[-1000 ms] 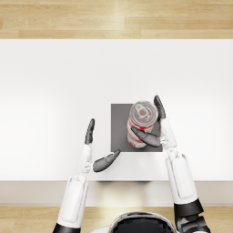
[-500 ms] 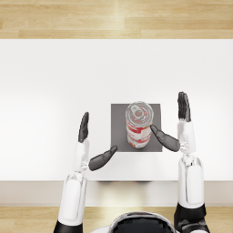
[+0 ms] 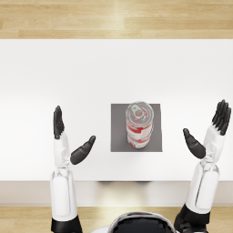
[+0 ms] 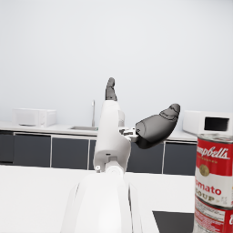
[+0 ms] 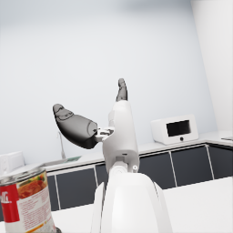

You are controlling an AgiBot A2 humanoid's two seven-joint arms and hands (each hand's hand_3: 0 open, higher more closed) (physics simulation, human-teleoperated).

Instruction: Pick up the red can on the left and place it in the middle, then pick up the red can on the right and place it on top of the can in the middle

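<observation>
On the white table (image 3: 113,73) lies a grey mat (image 3: 119,136), and in the middle of it two red cans stand stacked, the top can (image 3: 139,116) sitting upright on the bottom can (image 3: 136,139). The left hand (image 3: 68,139) is spread and holds nothing, well apart from the stack on its left side, thumb angled toward the mat. The right hand (image 3: 210,132) is likewise spread and bare, well apart on the other side, its fingers (image 3: 222,116) pointing away from the robot.
</observation>
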